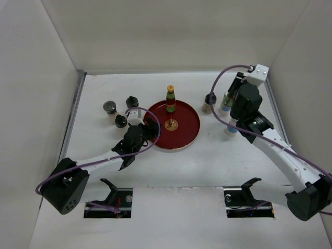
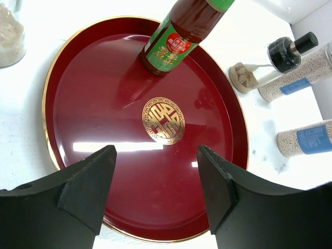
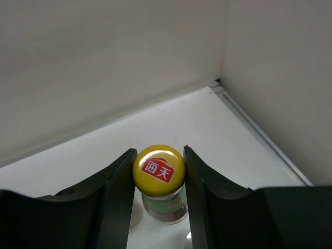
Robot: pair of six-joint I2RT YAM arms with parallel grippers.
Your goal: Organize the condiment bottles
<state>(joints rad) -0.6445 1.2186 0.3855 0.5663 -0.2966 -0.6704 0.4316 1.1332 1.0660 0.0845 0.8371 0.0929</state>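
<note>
Jaws of the left gripper (image 2: 155, 166) stand wide apart and hold nothing, poised over the left rim of the round red tray (image 2: 49, 119). A green-labelled sauce bottle (image 2: 168, 44) stands upright on the tray's far half. Jaws of the right gripper (image 3: 158, 158) press on both sides of the cap of a yellow-capped bottle (image 3: 158, 174), near the far right corner of the worktop (image 3: 207, 119). Blue-banded shakers (image 2: 306, 139) stand right of the tray and black-lidded jars (image 1: 121, 121) cluster to its left.
</note>
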